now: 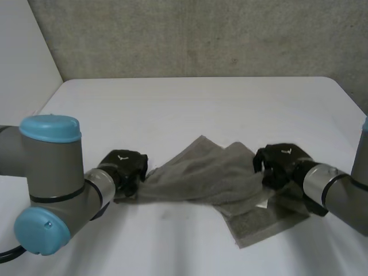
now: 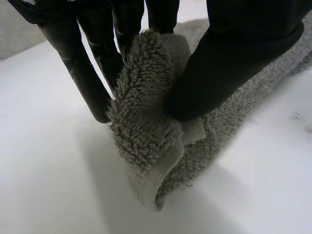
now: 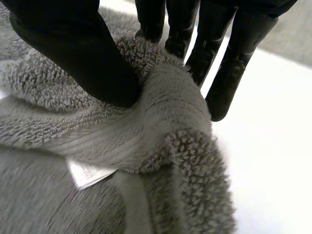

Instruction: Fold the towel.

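Towel [image 1: 201, 178] lay bunched on the white desk [image 1: 172, 109], between my two hands. My left hand [image 1: 123, 168] pinched one end, thumb against fingers, and my right hand [image 1: 280, 164] pinched the other end likewise.

The black left hand [image 1: 123, 167] is pinching one end of the grey terry towel [image 1: 201, 178] between thumb and fingers, while the black right hand [image 1: 279, 164] is pinching the opposite end likewise.
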`<state>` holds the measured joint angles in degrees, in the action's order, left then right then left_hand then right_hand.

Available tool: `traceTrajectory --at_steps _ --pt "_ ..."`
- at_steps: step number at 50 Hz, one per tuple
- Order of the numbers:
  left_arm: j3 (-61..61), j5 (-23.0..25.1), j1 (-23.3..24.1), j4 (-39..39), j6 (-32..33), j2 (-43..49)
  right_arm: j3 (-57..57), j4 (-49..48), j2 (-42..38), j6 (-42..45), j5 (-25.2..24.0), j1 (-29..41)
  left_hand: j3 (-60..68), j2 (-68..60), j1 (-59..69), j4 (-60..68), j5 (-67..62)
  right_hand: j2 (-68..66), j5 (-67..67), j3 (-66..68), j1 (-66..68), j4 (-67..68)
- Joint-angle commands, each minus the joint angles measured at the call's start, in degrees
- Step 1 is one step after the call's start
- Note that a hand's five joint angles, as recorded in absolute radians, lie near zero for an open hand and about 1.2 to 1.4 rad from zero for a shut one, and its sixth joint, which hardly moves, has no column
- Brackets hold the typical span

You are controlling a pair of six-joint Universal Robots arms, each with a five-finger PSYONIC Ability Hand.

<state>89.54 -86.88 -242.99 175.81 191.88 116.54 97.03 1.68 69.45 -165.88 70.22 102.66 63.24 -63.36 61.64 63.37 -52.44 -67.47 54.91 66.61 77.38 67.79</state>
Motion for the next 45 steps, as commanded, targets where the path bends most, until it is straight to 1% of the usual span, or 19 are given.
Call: traceTrajectory --at_steps 1,7,9,10,12,15,16,17,18,19,26,28,35,36,37,39,40,42,45 --pt "4.1 -3.6 -0.5 -0.2 -1.1 -12.3 -14.6 -1.2 0.2 -0.1 0.7 0.6 16.8 -16.6 18.4 16.6 -17.6 -12.5 15.1 13.4 2.6 12.2" --pt "7.3 -3.6 -1.5 0.1 -4.1 -20.2 -25.5 -1.4 -4.9 -1.4 1.1 1.7 16.8 -16.6 18.4 16.6 -17.6 -12.5 15.1 13.4 2.6 12.2" --pt "9.2 -3.4 -4.0 0.2 -8.3 -22.8 -32.7 -1.0 -10.3 -1.8 1.0 4.1 16.8 -16.6 18.4 16.6 -17.6 -12.5 15.1 13.4 2.6 12.2" --pt "9.3 -3.4 -4.0 0.2 -8.4 -22.8 -32.8 -1.0 -10.3 -1.8 1.0 4.1 16.8 -16.6 18.4 16.6 -17.6 -12.5 15.1 13.4 2.6 12.2" --pt "10.5 -3.1 -6.3 0.3 -12.4 -22.6 -38.0 -0.1 -16.2 -1.5 0.4 5.3 16.8 -16.6 18.4 16.6 -17.6 -12.5 15.1 13.4 2.6 12.2" --pt "10.6 -3.1 -6.4 0.3 -14.0 -21.7 -40.1 1.1 -18.7 -1.2 0.5 5.6 16.8 -16.6 18.4 16.6 -17.6 -12.5 15.1 13.4 2.6 12.2" --pt "10.6 -3.2 -6.4 0.3 -15.3 -19.5 -41.6 3.0 -20.7 -1.1 1.1 6.0 16.8 -16.6 18.4 16.6 -17.6 7.1 -4.5 -6.2 -17.0 -7.4" --pt "10.2 -3.6 -6.4 0.2 -15.9 -17.2 -41.8 4.5 -21.4 -1.2 1.5 6.2 16.8 -16.6 18.4 16.6 -17.6 38.7 -36.2 -37.9 -48.6 -39.1" --pt "10.2 -3.6 -6.4 0.2 -15.9 -17.1 -41.8 4.6 -21.4 -1.2 1.5 6.2 16.8 -16.6 18.4 16.6 -17.6 39.0 -36.5 -38.2 -49.0 -39.4" --pt "9.6 -3.6 -7.0 0.1 -16.4 -15.2 -41.3 5.5 -20.6 -1.1 2.3 6.8 16.8 -16.6 18.4 16.6 -17.6 54.0 -51.5 -53.2 -63.9 -54.4" --pt "6.8 -3.6 -9.1 0.4 -16.7 -11.3 -30.7 5.3 -10.0 -0.9 4.3 6.9 16.8 -16.6 18.4 16.6 -17.6 55.0 -52.5 -54.2 -64.9 -55.4" --pt "4.3 -3.6 -11.5 1.1 -16.6 -9.7 -25.5 4.3 -5.7 -0.7 4.0 6.5 16.8 -16.6 18.4 16.6 -17.6 54.4 -51.8 -53.5 -64.3 -54.7" --pt "-0.3 -3.7 -13.3 1.7 -16.5 -5.4 -16.8 5.2 -2.0 -0.7 3.6 4.6 14.9 -14.8 16.5 14.8 -15.7 47.0 -44.4 -46.1 -56.9 -47.3" --pt "-0.9 -3.7 -13.6 1.7 -16.5 -4.4 -14.4 5.2 -1.6 -0.2 3.2 4.6 8.8 -8.7 10.4 8.6 -9.6 44.3 -41.7 -43.4 -54.2 -44.6" --pt "-0.9 -3.7 -13.6 1.7 -16.5 -4.4 -14.4 5.2 -1.6 -0.1 3.2 4.6 8.7 -8.6 10.3 8.6 -9.5 44.3 -41.7 -43.4 -54.2 -44.6" --pt "-0.8 -3.6 -13.8 1.6 -16.3 -3.2 -10.1 4.7 -1.4 1.4 1.1 5.0 -9.5 9.6 -7.9 -9.7 8.7 38.1 -35.5 -37.2 -48.0 -38.4" --pt "-0.8 -3.6 -13.8 1.6 -16.3 -3.2 -10.1 4.7 -1.4 1.4 1.1 5.0 -9.6 9.7 -8.0 -9.8 8.8 38.0 -35.5 -37.2 -48.0 -38.4" --pt "-0.2 -3.3 -13.8 1.6 -16.1 -3.1 -7.1 3.9 -2.4 3.2 -1.6 5.1 -30.1 30.2 -28.5 -30.2 29.3 32.7 -30.1 -31.8 -42.6 -33.0" --pt "0.1 -3.2 -13.8 1.7 -16.0 -3.3 -6.5 3.2 -3.8 4.2 -3.3 5.2 -35.4 35.5 -33.8 -35.5 34.6 29.8 -27.2 -28.9 -39.7 -30.1"
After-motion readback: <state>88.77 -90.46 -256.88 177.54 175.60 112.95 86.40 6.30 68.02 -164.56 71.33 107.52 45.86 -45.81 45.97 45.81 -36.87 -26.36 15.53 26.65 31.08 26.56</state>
